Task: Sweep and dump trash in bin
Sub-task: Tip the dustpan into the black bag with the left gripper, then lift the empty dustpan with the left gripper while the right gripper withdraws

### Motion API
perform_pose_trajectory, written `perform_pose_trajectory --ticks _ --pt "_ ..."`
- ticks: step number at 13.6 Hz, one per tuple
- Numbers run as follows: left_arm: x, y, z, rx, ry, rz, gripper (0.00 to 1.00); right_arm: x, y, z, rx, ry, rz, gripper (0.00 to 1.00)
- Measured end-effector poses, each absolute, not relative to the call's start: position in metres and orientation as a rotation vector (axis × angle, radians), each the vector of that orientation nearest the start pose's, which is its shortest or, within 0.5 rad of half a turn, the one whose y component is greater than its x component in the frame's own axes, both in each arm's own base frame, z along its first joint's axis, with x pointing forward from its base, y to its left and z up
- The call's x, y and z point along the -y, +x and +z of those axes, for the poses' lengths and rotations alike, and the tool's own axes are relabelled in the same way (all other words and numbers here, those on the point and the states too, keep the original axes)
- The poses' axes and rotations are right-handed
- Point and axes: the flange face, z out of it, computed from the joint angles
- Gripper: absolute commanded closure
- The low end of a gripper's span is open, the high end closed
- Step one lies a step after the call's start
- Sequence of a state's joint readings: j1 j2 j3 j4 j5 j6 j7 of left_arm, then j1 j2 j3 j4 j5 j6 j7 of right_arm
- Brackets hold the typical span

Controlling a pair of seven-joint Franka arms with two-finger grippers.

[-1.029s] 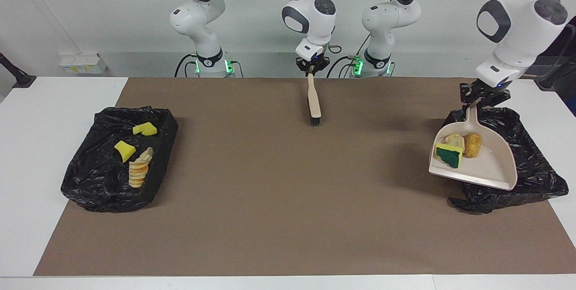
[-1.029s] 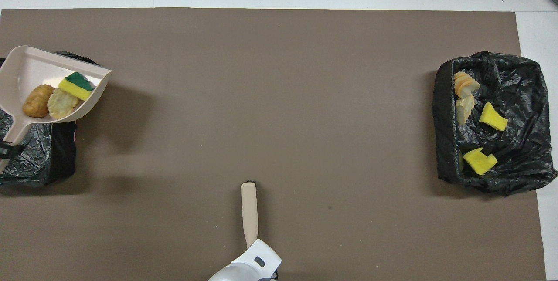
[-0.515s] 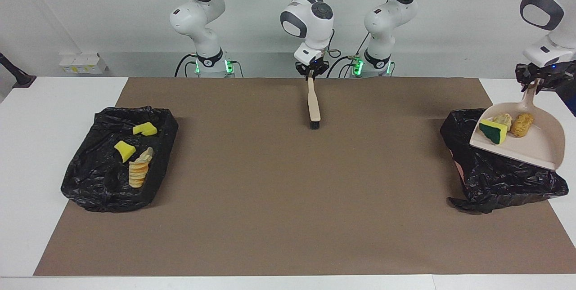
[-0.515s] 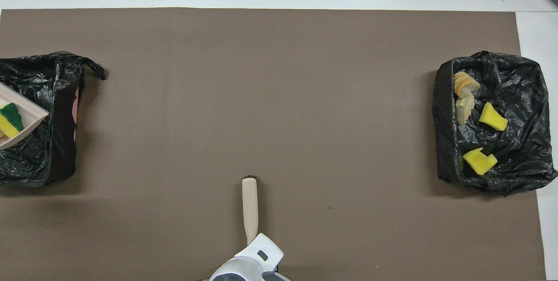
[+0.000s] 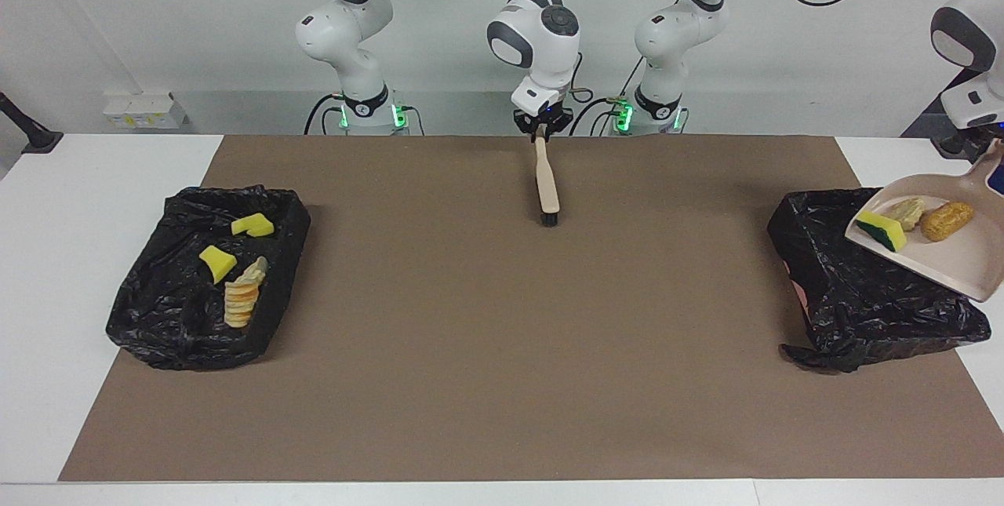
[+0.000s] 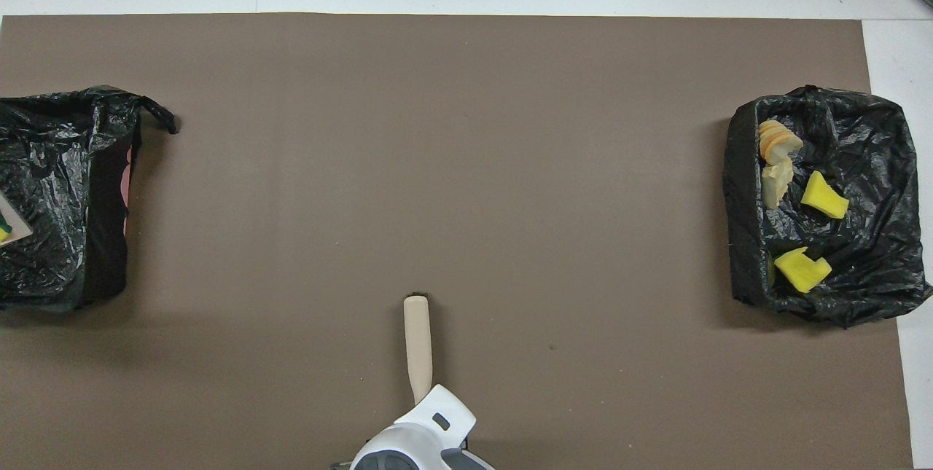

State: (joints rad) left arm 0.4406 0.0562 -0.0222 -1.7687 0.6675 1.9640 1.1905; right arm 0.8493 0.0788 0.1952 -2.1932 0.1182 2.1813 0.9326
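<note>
Dustpan carried outward over bin; left gripper clamps handle; right gripper's grip on brush unclear.

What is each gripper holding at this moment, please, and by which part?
The left gripper holds the dustpan by its handle. The right gripper sits at the handle end of the brush; whether it grips cannot be told.

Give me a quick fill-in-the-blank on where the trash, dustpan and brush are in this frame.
1. The dustpan carries ___ pieces of trash.
2. It hangs over the black bin at the ___ arm's end.
3. The other bin holds ___ pieces.
4. The right gripper is at the brush's ___ end.
Missing: three; left; four; handle.
</note>
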Motion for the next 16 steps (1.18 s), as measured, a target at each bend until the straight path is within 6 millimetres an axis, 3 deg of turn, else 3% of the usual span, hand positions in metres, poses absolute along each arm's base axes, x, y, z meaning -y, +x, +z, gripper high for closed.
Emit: perform_pose_trajectory --ticks 2,4,7,9,12,16 --pt "-0.274 0.536 0.553 -1.299 -2.150 0.547 1.00 -0.462 0.276 0.353 0.034 -3.129 0.200 0.37" --pt "-0.271 0.542 0.560 -1.329 -2.065 0.596 1.00 -0.455 0.304 0.372 -0.040 -3.095 0.159 0.34" --pt "-0.267 0.553 0.570 -1.332 -1.969 0.639 1.00 -0.419 0.348 0.413 -0.172 -3.052 0.093 0.25" --pt "-0.269 0.565 0.582 -1.316 -1.916 0.667 1.00 -0.384 0.369 0.440 -0.245 -3.053 0.082 0.20" --pt "-0.251 0.591 0.595 -1.319 -1.911 0.632 1.00 -0.322 0.398 0.476 -0.421 -3.052 0.086 0.00" --pt "-0.227 0.610 0.590 -1.208 -2.333 0.249 1.00 -0.205 0.459 0.525 -0.689 -2.991 0.045 0.00"
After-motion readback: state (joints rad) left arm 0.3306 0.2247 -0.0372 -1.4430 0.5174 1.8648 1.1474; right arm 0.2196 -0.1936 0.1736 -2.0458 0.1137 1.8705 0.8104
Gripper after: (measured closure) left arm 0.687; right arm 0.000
